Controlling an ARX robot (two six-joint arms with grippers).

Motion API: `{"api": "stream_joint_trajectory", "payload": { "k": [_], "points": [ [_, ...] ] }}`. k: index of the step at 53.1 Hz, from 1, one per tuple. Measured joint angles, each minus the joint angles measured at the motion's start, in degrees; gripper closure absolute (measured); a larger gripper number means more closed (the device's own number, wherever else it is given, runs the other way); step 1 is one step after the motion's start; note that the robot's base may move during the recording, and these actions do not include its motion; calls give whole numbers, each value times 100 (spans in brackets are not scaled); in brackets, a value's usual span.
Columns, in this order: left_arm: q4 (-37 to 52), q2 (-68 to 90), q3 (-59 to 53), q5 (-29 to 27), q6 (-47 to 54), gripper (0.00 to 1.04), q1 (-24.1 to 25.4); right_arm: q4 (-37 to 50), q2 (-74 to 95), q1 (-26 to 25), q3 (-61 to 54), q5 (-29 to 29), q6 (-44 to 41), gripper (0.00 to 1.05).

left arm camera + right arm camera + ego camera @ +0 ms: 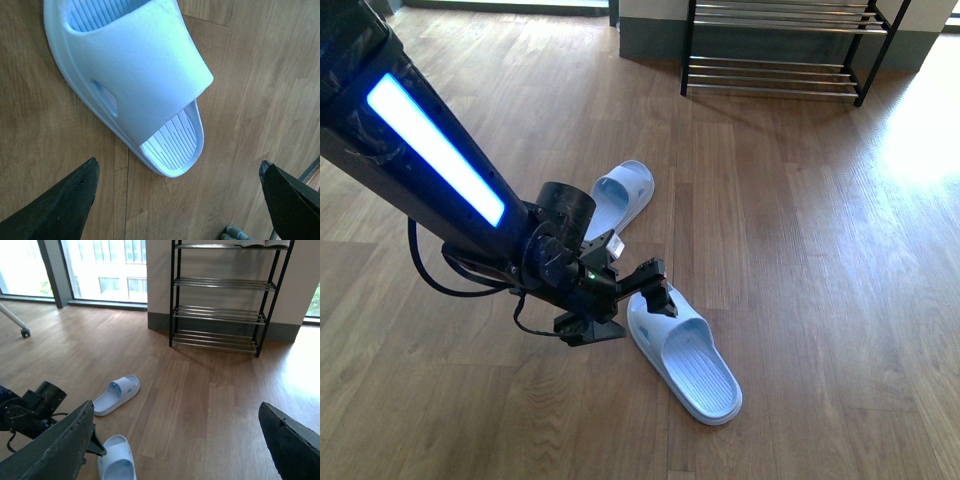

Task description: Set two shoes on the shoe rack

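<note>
Two pale blue slides lie on the wooden floor. The near slide (688, 358) has my left gripper (642, 292) open right at its toe end. In the left wrist view the same slide (135, 75) fills the upper part, and its toe tip lies between the spread fingers of the left gripper (178, 170), untouched. The far slide (625, 192) lies apart, behind the arm. The shoe rack (775, 55), black with chrome bars, stands at the far wall. My right gripper (177, 407) hangs open high above the floor, facing the rack (220, 295) and both slides (117, 394) (117, 462).
Bare wooden floor stretches between the slides and the rack. Something pale (260, 243) lies on the rack's top tier, cut off by the picture's edge. A wheeled white leg (15, 322) stands by the windows. A small grey object (235, 233) sits on the floor near the left gripper.
</note>
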Motion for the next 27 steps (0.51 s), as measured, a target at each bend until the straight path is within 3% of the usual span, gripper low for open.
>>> {"api": "stream_joint_trajectory", "payload": {
  "k": [13,27],
  "points": [
    [-802,776,997,-243,428,9,-31,0,0,0,0,0,0,9],
    [-988,975,1462,-356,765,9,-28,0,0,0,0,0,0,9]
  ]
}}
